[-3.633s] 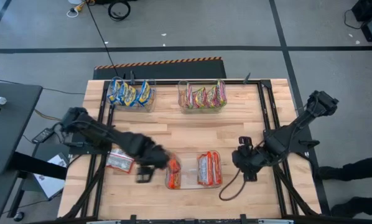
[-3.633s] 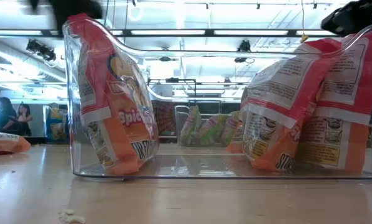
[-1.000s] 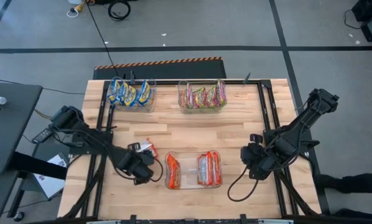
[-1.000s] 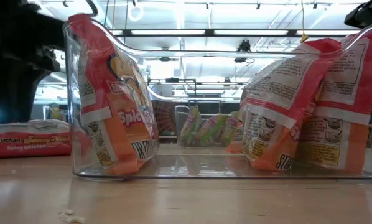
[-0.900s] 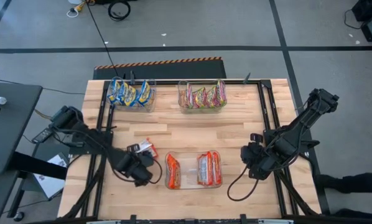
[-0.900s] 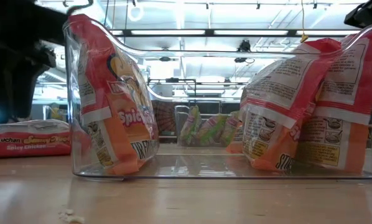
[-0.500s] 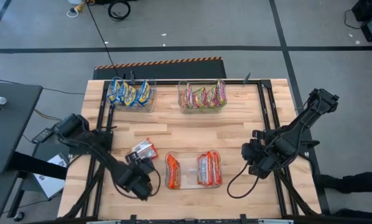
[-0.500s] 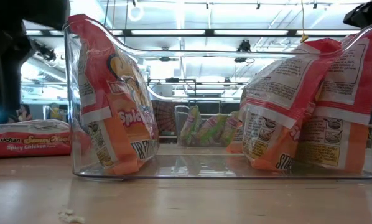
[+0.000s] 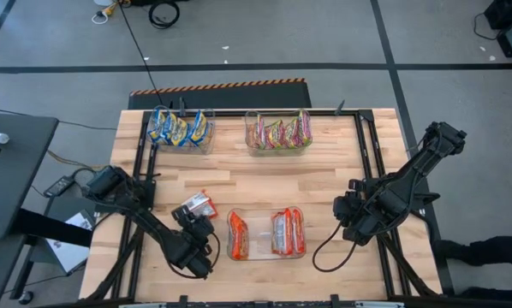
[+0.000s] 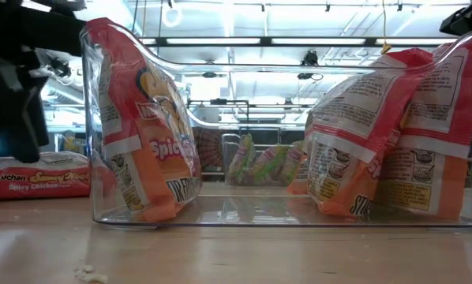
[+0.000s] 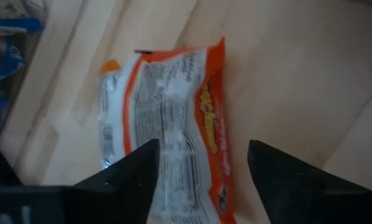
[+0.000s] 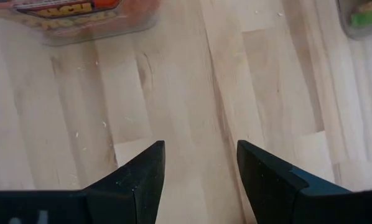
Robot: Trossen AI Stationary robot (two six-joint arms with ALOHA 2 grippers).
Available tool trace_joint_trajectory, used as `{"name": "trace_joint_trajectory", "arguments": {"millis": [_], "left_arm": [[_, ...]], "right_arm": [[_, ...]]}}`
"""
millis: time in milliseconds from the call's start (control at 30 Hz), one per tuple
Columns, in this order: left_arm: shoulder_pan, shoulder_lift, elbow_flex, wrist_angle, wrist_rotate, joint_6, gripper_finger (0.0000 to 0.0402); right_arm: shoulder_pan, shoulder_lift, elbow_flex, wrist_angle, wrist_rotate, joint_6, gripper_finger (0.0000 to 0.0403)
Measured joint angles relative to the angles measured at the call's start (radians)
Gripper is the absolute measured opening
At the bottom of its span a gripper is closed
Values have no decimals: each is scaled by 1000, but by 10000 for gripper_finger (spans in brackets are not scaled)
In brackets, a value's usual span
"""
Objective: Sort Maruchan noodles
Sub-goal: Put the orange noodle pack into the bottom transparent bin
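Three clear plastic bins on the wooden table [image 9: 324, 180]: far bin [image 9: 181, 130] with blue-yellow packets [image 9: 177, 127], second far bin [image 9: 277, 134] with green/pink-yellow packets [image 9: 279, 133], near bin [image 9: 266, 233] with red/orange packets. Inside the near bin, one packet [image 9: 237, 235] upright at its left end, two more [image 9: 287, 231] leaning together at its right end; bare floor of the bin between them.

One loose red/orange-silver Maruchan packet [image 9: 193, 206] flat on the wood, just left of the near bin, apart from it, printed back up. Left gripper [image 9: 196, 248] low near the table's front edge, just nearer than that packet and beside the bin's left end. Fingers [image 11: 139, 165] spread apart, nothing between them, loose packet [image 11: 164, 124] lying ahead past the tips. In the low view, left arm's dark bulk [image 10: 15, 79] above and in front of the flat packet [image 10: 35, 180], bin wall [image 10: 94, 118] close to the right.

Right gripper [image 9: 352, 224] off to the right of the near bin, over bare wood, fingers [image 12: 139, 177] parted and empty.

Open wood across the table's middle, between far and near bins.
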State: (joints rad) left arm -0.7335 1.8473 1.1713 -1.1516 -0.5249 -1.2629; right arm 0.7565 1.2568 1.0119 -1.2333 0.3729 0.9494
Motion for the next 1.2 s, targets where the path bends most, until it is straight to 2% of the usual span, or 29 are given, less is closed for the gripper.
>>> {"name": "trace_joint_trajectory", "arguments": {"millis": [167,400,533,733,900,1033,1200], "left_arm": [[10,14,-55,71,-29,19,280],[25,36,-125,162,5,-24,270],[25,38,-126,158,9,-34,225],[43,21,-99,85,43,-107,114],[83,-55,-33,-35,114,-124,24],[149,-178,15,-80,157,-168,8],[239,-362,58,-22,170,-306,5]], "right_arm": [[0,0,0,3,2,-1,205],[2,0,0,6,-9,-1,205],[2,0,0,10,-25,-9,205],[6,0,28,7,-133,-16,201],[32,0,119,-11,-139,-47,195],[35,0,241,-68,-129,-103,190],[31,-2,412,-115,7,-228,183]]}}
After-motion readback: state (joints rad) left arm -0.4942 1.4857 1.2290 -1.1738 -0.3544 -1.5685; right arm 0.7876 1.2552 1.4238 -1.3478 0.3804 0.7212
